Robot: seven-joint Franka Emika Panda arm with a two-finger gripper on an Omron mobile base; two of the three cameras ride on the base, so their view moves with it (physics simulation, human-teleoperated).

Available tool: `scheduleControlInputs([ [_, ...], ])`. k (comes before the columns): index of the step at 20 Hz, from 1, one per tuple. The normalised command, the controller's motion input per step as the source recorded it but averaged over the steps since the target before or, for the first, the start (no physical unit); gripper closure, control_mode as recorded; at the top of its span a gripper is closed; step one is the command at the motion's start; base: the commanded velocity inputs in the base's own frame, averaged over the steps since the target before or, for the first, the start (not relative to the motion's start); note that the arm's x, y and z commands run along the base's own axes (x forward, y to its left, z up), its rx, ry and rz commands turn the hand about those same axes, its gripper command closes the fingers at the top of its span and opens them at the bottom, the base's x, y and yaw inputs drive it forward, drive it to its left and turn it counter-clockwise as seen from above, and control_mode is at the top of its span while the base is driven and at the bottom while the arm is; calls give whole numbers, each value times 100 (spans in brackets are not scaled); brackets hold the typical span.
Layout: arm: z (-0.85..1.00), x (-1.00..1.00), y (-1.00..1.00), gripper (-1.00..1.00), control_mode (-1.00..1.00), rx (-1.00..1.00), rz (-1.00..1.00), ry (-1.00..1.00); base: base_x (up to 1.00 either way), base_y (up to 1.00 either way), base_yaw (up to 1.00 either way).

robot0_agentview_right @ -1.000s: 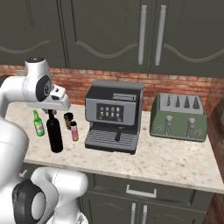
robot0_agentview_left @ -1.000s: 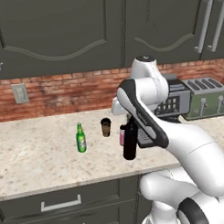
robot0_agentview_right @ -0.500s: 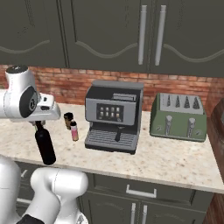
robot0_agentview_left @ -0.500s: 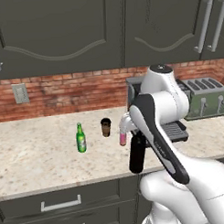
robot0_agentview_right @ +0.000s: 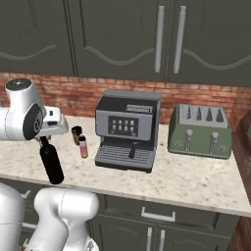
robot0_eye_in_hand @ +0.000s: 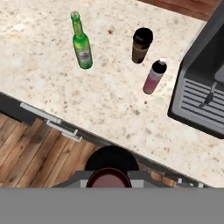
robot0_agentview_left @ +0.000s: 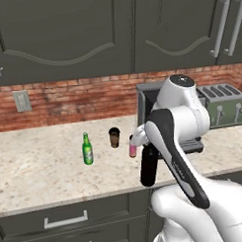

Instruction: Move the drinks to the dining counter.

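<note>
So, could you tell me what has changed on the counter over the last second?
The gripper, shut on the neck of the wine bottle, has carried it up off the counter and out toward the front edge, away from the other drinks. The green bottle, the brown cup and the pink bottle stayed where they were, as did the coffee machine and toaster.

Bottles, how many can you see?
3. The black wine bottle hangs from the robot's hand near the counter's front edge. The green bottle stands further left. The pink bottle stands by the coffee machine, beside a brown cup.
</note>
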Motion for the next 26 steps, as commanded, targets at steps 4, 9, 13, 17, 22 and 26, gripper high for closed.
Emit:
scheduleControlInputs([
  [4,49,3,0,100,-100,0,0,0,0,0,0],
  [9,52,0,0,100,-100,0,0,1,0,0,0],
  [13,55,0,0,100,-100,0,0,1,0,0,0],
  [17,31,0,-1,100,-100,0,-5,0,0,0,0],
  [22,7,0,-20,100,-100,0,-17,0,0,0,0],
  [26,2,0,-39,100,-100,0,-23,0,0,0,0],
])
